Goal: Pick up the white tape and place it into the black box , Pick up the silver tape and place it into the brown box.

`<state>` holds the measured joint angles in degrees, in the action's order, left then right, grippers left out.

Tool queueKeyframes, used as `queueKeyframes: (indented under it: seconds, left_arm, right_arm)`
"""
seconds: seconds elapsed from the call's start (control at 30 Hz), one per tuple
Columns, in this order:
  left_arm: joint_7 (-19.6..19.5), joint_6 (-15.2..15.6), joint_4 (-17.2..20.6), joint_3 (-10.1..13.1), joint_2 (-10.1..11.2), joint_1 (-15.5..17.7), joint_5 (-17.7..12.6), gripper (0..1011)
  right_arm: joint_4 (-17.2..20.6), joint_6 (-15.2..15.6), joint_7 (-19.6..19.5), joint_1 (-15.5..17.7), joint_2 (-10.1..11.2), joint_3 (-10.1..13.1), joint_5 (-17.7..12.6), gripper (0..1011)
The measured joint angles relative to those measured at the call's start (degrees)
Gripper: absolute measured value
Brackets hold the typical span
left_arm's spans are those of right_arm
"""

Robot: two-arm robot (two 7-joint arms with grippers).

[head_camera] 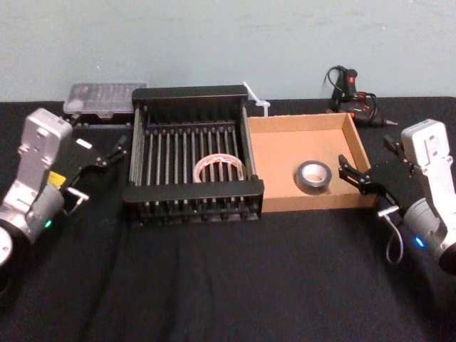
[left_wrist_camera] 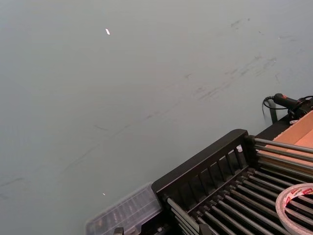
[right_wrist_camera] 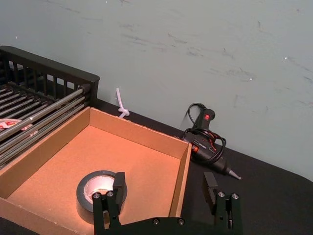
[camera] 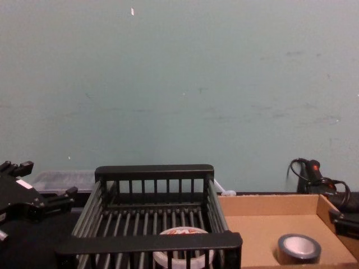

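Note:
The white tape (head_camera: 221, 169) lies flat on the bars inside the black box (head_camera: 191, 193); it also shows low in the chest view (camera: 182, 253) and as an edge in the left wrist view (left_wrist_camera: 294, 204). The silver tape (head_camera: 313, 176) lies flat on the floor of the brown box (head_camera: 303, 122), near the middle of its front wall. My left gripper (head_camera: 116, 150) hangs open just left of the black box, holding nothing. My right gripper (head_camera: 368, 161) is open at the brown box's right wall, and its fingers (right_wrist_camera: 119, 183) straddle that wall, close to the silver tape.
A clear plastic case (head_camera: 104, 97) sits behind the black box at the far left. A black glue gun (head_camera: 350, 89) with its cord lies behind the brown box at the far right. A white zip tie (head_camera: 257, 100) lies between the boxes' back corners. Bare black cloth spreads in front.

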<state>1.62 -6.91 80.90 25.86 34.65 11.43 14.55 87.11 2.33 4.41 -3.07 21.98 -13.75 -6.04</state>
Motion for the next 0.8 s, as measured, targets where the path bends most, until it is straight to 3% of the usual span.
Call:
queueKeyframes:
  seconds: [0.8]
  left_arm:
    - [0.00, 0.00, 0.00, 0.00, 0.00, 0.00, 0.00, 1001]
  right_arm:
    - [0.00, 0.00, 0.00, 0.00, 0.00, 0.00, 0.00, 1002]
